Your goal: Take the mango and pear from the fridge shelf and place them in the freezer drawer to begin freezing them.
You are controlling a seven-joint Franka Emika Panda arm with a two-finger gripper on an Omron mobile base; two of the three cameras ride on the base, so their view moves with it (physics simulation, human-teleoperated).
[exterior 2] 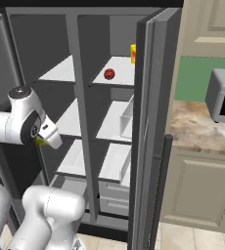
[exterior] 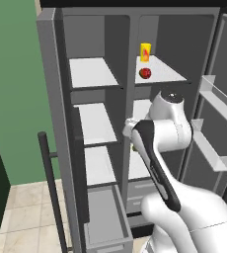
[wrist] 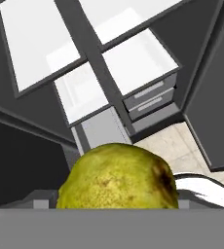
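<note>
Yellow-green pear [wrist: 118,177]: large and close at the bottom of the hand view, speckled skin with a brown blemish on one side. It sits right at the gripper [wrist: 118,202], whose fingertips are covered by the fruit, and the claw holds it. In the right base view a sliver of the same pear [exterior 2: 40,141] shows at the end of the arm's hand, in front of the left compartment of the open fridge.

Mango [exterior: 145,73]: red, rests on the fridge shelf [exterior: 167,73], the upper right board, near its front grey edge. A yellow carton [exterior: 145,52] stands just behind it, apart from it. From the right base view the mango [exterior 2: 109,73] sits at the left part of that shelf, close to the centre divider.

Freezer drawer [exterior: 105,217]: grey, long and narrow, pulled out at the bottom left of the fridge, its top open and its inside bare. In the hand view the drawer [wrist: 102,131] lies directly beyond the pear, below the lower shelves.

Open room: both doors stand wide; the left door's dark bar handle [exterior: 51,188] flanks the drawer on its left side. Two shorter light-grey drawers [wrist: 148,99] lie shut to the right of the divider.
</note>
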